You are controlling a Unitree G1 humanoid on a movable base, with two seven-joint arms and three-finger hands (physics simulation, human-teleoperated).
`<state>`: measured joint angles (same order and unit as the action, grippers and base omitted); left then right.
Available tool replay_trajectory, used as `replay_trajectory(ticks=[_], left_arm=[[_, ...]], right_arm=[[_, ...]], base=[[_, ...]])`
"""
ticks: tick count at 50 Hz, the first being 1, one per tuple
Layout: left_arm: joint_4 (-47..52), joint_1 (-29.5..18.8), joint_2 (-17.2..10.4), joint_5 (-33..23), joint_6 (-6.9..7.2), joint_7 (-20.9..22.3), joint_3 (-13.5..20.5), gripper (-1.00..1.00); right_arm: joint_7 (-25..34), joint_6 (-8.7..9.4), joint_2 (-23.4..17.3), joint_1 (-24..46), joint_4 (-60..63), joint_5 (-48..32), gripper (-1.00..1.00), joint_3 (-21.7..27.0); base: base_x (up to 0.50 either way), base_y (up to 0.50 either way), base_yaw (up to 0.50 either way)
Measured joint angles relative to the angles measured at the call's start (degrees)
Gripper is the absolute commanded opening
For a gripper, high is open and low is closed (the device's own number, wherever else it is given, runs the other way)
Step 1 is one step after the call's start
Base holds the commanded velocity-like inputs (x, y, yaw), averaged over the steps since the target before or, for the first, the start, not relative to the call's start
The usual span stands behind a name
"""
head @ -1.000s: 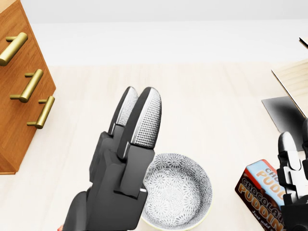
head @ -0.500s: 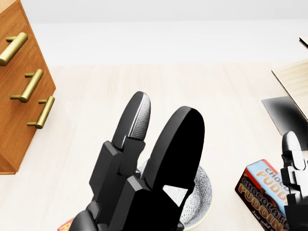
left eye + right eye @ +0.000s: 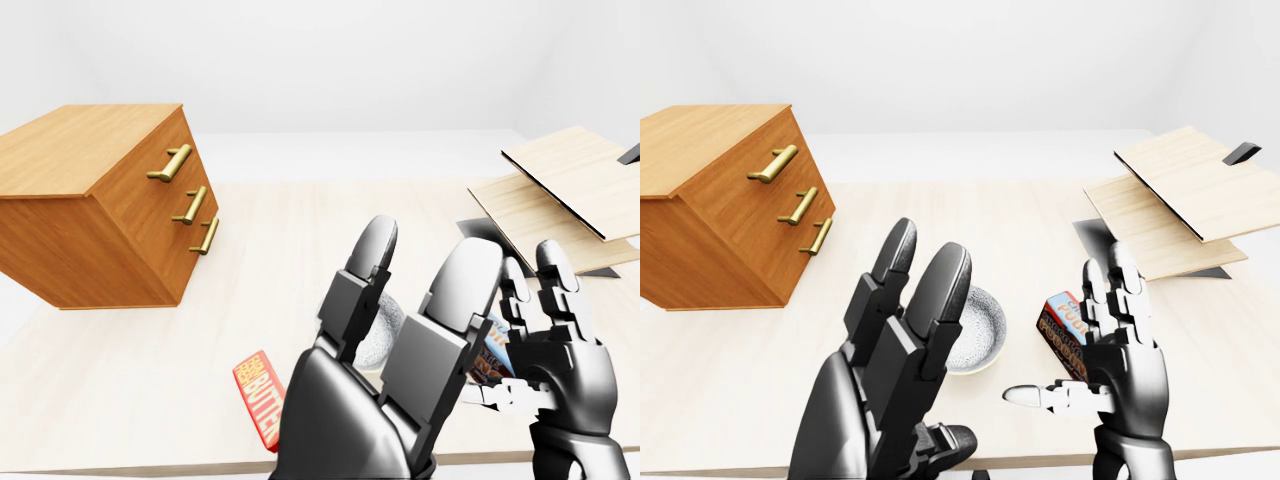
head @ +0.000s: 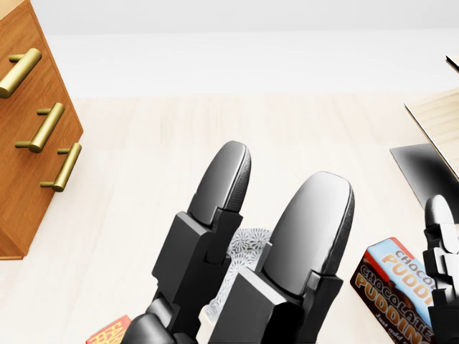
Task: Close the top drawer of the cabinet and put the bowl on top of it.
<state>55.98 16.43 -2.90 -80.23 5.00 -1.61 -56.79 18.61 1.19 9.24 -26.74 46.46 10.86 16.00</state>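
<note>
The bowl [image 3: 980, 332] sits empty on the surface [image 3: 1020, 220], just beside the pudding box [image 3: 1058, 318]. Over the last second the left hand [image 3: 890, 370] has swung across it, its fingers now spread apart, hiding most of it in the head view. A grasp looks near but not made. The right hand [image 3: 1120, 350] hangs open. The cabinet [image 3: 710, 200] drawers look flush.
</note>
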Motion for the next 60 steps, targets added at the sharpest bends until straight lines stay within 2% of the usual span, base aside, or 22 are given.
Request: replay_trajectory(ticks=[11, 26, 60], left_arm=[[-1.13, -0.24, 0.55, -1.46, 0.00, 0.16, 0.96, 1.00], [-5.45, -0.32, 0.25, -2.03, 0.00, -2.22, 4.42, 1.00], [-16.64, 0.41, -1.12, -5.82, 0.00, -1.44, 6.83, 1.00]], right_arm=[[0.13, 0.15, 0.13, 0.06, 0.16, 0.04, 1.00, 0.15], [0.17, 0.41, 0.11, 0.53, 0.02, 0.11, 1.00, 0.51], [-0.49, -0.22, -0.36, 0.59, -0.59, -0.33, 1.00, -0.26]], base=[[0.00, 0.00, 0.00], [0.00, 0.00, 0.00], [0.00, 0.00, 0.00]])
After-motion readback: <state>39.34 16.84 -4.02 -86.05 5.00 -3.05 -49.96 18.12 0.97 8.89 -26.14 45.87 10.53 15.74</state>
